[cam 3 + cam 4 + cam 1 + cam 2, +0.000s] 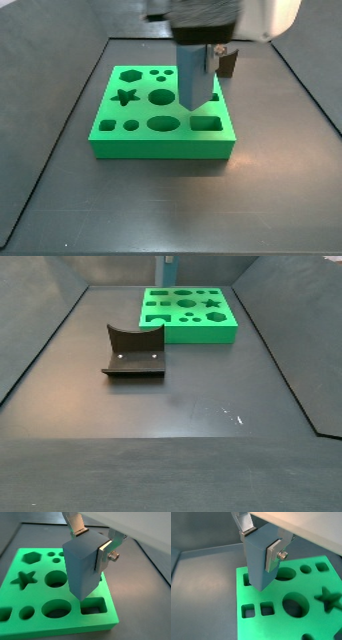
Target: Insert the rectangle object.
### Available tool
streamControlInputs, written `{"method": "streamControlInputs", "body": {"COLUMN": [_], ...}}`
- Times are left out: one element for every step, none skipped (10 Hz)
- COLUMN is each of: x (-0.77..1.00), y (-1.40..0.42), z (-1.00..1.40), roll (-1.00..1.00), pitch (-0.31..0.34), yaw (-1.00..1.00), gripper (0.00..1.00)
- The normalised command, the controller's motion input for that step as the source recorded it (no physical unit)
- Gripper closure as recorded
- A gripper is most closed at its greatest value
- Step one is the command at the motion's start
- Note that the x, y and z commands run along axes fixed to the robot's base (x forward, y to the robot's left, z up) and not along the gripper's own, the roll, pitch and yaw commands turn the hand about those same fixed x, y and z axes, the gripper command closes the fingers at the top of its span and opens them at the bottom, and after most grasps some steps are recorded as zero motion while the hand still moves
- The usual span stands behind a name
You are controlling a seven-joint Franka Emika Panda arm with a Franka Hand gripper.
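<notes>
My gripper [92, 541] is shut on the rectangle object [81, 567], a slate grey-blue prism, and holds it upright by its upper end. It shows the same way in both wrist views, gripper [261, 542] and prism [258, 562]. The prism hangs over the green board [100, 623] with shaped holes. Its lower end is close above the board, beside a rectangular hole [94, 605]. In a side view the gripper [203, 45] holds the prism [198, 78] above the board [160, 145], near that hole [207, 123]. Whether it touches the board I cannot tell.
The fixture [134, 353], a dark brown bracket with a curved notch, stands on the dark floor in front of the green board [187, 331]. The board also has round, star and hexagon holes [127, 97]. Raised walls border the floor [54, 326].
</notes>
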Motion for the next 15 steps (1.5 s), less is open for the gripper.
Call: {"method": "streamControlInputs", "body": {"x": [0.14, 0.24, 0.30, 0.33, 0.40, 0.41, 0.11, 0.20, 0.29, 0.04, 0.00, -0.18, -0.35, -0.36, -0.23], "y": [0.00, 0.00, 0.00, 0.00, 0.00, 0.00, 0.00, -0.33, -0.44, -0.33, 0.02, 0.10, 0.00, -0.06, -0.13], "z": [-0.09, -0.09, -0.05, -0.06, -0.10, -0.20, -0.34, -0.33, -0.14, -0.07, 0.00, -0.06, -0.16, -0.11, -0.07], "roll": [-0.05, -0.06, -0.07, -0.07, -0.04, 0.00, 0.02, 0.05, 0.05, 0.02, 0.01, 0.05, 0.00, -0.11, -0.20], "pitch": [0.000, 0.000, 0.000, 0.000, 0.000, 0.000, 0.086, 0.153, 0.124, 0.043, 0.029, 0.000, 0.000, -0.057, -0.090], "yaw": [-1.00, -0.94, -0.89, -0.86, -0.78, -0.74, -0.83, -0.55, -0.43, -0.15, 0.00, -0.11, -0.07, -0.01, -0.06], "gripper": [1.00, 1.00, 1.00, 1.00, 1.00, 1.00, 1.00, 1.00, 1.00, 1.00, 1.00, 1.00, 1.00, 1.00, 1.00]}}
